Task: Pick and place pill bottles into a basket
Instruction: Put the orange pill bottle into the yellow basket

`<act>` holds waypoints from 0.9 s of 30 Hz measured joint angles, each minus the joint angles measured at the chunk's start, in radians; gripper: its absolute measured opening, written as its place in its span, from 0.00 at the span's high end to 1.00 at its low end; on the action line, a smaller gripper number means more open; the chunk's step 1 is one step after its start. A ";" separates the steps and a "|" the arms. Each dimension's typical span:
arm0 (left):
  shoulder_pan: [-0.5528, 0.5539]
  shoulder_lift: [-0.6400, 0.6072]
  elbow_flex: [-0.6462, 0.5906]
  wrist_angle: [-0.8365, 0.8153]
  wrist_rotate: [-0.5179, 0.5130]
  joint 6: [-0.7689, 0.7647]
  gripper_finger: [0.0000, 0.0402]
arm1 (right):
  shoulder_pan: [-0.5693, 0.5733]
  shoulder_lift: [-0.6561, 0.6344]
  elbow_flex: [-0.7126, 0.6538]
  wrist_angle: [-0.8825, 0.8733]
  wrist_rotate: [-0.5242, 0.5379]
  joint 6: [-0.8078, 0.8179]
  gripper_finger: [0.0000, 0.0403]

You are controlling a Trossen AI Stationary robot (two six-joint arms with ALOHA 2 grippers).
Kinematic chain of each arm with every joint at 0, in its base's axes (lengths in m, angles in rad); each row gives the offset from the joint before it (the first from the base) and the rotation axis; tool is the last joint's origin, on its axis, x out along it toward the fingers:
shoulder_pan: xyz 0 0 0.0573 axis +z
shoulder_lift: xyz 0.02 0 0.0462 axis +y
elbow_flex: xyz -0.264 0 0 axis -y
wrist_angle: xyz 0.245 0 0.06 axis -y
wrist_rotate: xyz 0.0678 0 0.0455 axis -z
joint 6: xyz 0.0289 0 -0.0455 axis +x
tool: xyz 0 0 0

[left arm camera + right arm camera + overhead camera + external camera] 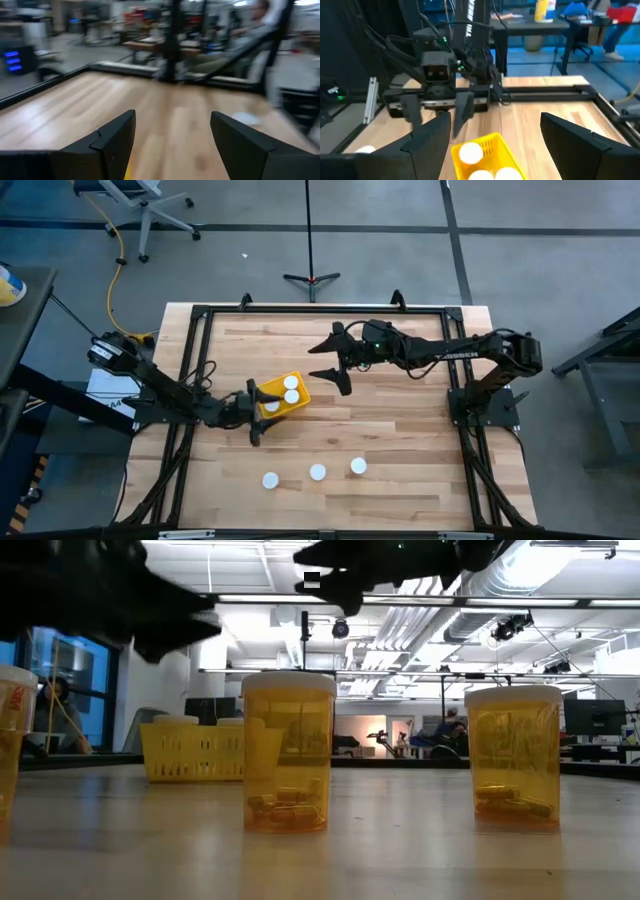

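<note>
Three pill bottles (317, 472) wait in a row at lower centre; left pincer (254, 412), released, beside the basket (281, 397) after dropping; right pincer (331, 361) open above.

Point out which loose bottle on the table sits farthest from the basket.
The rightmost bottle of the front row of three; the other two lie farther left and nearer the basket.

Two matte black jointed arms with slim two-finger grippers

The left gripper (256, 412) and right gripper (331, 364) end in flat, wedge-shaped black fingers (425, 137). Black cables loop along the arms' links, white lettering runs along the right arm's forearm, and a boxy black wrist block carries small green lights.
</note>
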 joint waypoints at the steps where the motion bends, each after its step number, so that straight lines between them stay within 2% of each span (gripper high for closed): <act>1: 0.000 -0.007 0.009 0.000 0.038 0.010 0.27 | 0.005 -0.001 0.000 0.007 0.011 -0.001 0.26; 4: 0.000 -0.026 0.043 -0.002 0.139 0.026 0.27 | 0.029 -0.009 0.000 0.008 0.119 -0.032 0.26; 7: 0.000 -0.036 0.069 -0.006 0.195 0.023 0.27 | 0.059 -0.030 0.000 -0.025 0.208 -0.076 0.26; 16: 0.000 -0.036 0.098 -0.071 0.201 0.021 0.27 | 0.183 -0.143 0.000 -0.250 0.302 -0.094 0.26; 21: 0.000 -0.036 0.099 -0.067 0.200 0.020 0.27 | 0.293 -0.225 0.000 -0.419 0.417 -0.081 0.26; 25: 0.000 -0.036 0.099 -0.069 0.200 0.017 0.27 | 0.397 -0.273 0.000 -0.584 0.566 0.001 0.26; 27: 0.000 -0.036 0.099 -0.069 0.200 0.017 0.27 | 0.472 -0.283 -0.017 -0.582 0.743 0.068 0.26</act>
